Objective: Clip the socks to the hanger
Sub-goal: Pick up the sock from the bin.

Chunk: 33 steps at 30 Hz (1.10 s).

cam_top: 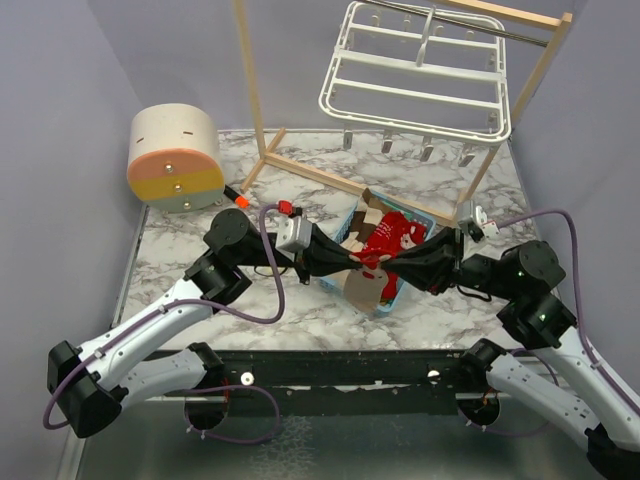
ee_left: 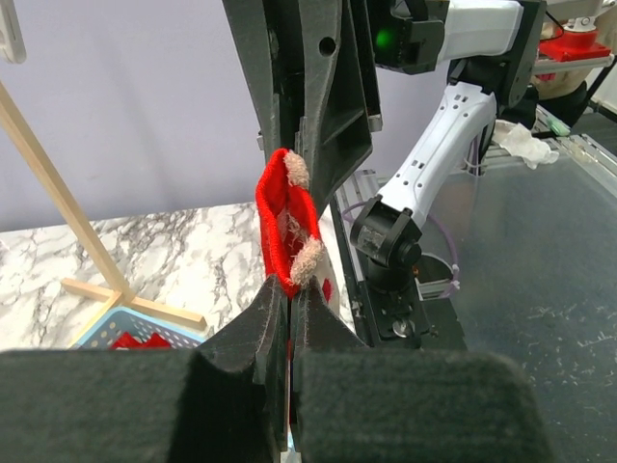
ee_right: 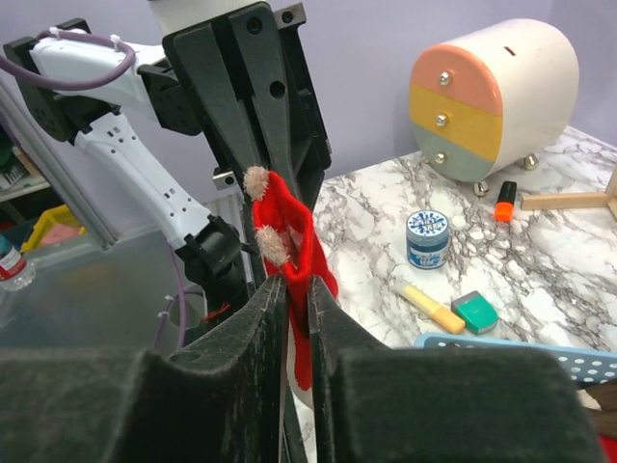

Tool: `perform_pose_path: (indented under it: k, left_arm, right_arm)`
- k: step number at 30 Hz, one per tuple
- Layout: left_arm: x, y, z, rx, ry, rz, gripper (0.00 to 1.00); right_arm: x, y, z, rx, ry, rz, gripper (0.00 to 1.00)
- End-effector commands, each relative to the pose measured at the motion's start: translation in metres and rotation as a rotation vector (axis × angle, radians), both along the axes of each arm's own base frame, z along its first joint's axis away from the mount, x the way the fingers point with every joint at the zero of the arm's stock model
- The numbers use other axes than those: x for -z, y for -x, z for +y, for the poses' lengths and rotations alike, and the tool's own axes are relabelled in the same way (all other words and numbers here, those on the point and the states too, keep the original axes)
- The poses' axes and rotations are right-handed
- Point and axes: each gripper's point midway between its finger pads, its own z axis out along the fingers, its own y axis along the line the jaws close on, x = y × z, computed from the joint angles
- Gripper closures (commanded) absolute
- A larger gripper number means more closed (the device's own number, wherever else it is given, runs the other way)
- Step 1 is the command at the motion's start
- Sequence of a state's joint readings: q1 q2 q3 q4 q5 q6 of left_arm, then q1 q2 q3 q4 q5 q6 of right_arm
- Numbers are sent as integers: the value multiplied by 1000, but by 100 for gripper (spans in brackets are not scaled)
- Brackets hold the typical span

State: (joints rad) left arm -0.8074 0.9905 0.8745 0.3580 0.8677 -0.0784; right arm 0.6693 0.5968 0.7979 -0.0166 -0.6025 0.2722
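Both arms are in tight over the middle of the white-and-grey marble worktop (cam_top: 170,235), a little toward its near edge. They meet nose to nose above the light-blue perforated plastic basket (ee_right: 540,355). The left gripper (ee_left: 285,294) has its black jaws pressed almost together, pinching the upper end of a small bright red fabric sock with fuzzy beige patches (ee_left: 280,217). From the opposite side, the right gripper (ee_right: 295,289) is clamped just as narrowly on the same sock, so the sock hangs upright between the two sets of fingers, clear of the basket. More red fabric lies down in the basket beneath them. Up at the far right corner, the large white plastic rectangular hanger with parallel crossbars (cam_top: 415,70) hangs tilted from the rod of the light wooden frame stand (cam_top: 250,80). Its little clips (cam_top: 428,150) dangle along its lower edge, well apart from the sock. Over by the left edge, toward the far left corner, sits a round cream drum-shaped cabinet with peach, yellow and teal drawer fronts (cam_top: 175,160). An orange-capped marker (cam_top: 238,198) lies just beside it.
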Motion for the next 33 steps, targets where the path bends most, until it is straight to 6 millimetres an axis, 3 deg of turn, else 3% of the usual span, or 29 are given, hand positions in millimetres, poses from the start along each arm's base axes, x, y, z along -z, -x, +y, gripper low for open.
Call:
perform_pose_path:
  k: [1,10,16,24,33]
  left_arm:
    - [-10,-2,-5,1,21,-37,100]
    - [-20,-5,-19,21,27,-54,100]
    - [-17,-6,-26,18,23,-63,100]
    - [3,-20,-16,-104,18,-113,100]
    - [13,-28,-17,-146,4,-110,100]
  right_arm:
    - [-11,9,3,-56,-11,-26,84]
    - [2,7,6,-68,31,-1,90]
    - [3,1,3,-22,55,-2,86]
    - [-10,-16,-34,224,105,-21,54]
    - [-39,-34,-101,596,84,-10,43]
